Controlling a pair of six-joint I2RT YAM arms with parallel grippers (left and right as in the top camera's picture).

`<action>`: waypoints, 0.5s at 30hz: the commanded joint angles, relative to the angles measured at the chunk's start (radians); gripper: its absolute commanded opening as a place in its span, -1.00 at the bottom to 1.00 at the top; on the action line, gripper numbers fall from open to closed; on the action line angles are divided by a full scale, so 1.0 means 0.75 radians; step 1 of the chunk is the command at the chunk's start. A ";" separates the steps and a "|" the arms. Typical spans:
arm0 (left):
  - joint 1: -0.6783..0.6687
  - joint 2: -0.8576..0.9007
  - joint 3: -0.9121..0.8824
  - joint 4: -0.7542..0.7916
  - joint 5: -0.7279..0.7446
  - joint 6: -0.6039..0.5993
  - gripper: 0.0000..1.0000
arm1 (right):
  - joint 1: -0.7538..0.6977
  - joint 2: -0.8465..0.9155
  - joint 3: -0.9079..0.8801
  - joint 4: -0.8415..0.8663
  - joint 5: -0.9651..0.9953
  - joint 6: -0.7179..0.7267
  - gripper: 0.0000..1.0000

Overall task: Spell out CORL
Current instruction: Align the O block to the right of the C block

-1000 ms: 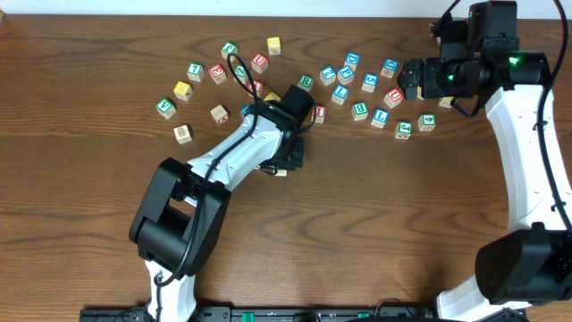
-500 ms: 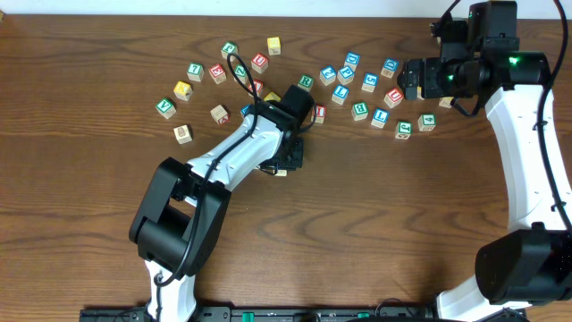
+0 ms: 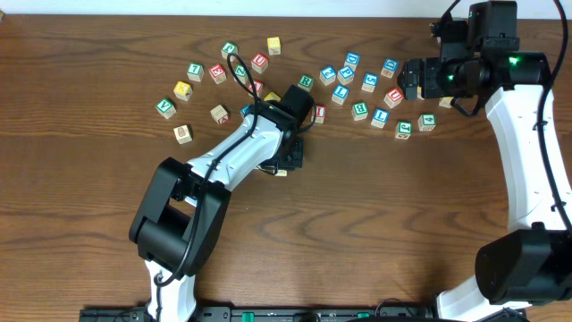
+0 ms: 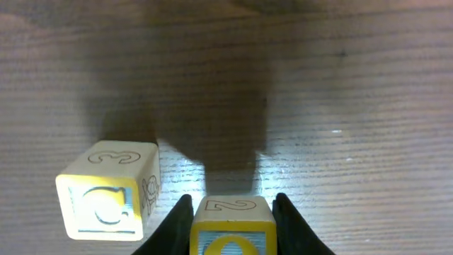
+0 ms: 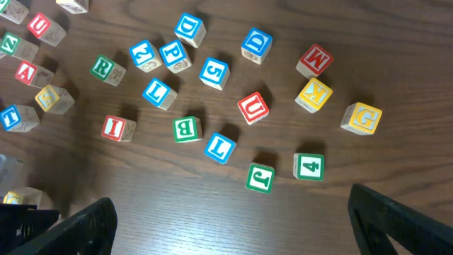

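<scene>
Now your left gripper [image 4: 231, 212], unmoved this past second, clasps the yellow-faced wooden O cube [image 4: 232, 237] just beside the yellow-faced wooden C cube [image 4: 106, 191], starting CO; your right gripper [image 5: 233, 216] hangs wide open.

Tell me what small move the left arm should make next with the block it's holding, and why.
Probably ease the O block toward the wrist camera, level with the C block, then let go. The left gripper presses both its sides, and it sits beside the C across a gap, but farther from the camera.
</scene>
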 commanded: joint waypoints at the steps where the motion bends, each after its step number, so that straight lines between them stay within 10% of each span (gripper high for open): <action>1: -0.001 0.020 -0.007 -0.009 0.002 -0.004 -0.63 | 0.021 -0.006 0.028 -0.003 -0.009 -0.016 0.98; 6: -0.001 0.020 -0.007 -0.009 0.002 -0.004 0.10 | 0.021 -0.006 0.028 -0.003 -0.009 -0.016 0.98; 15: -0.001 0.020 -0.007 -0.009 0.002 -0.004 0.17 | 0.021 -0.006 0.028 -0.003 -0.009 -0.016 0.98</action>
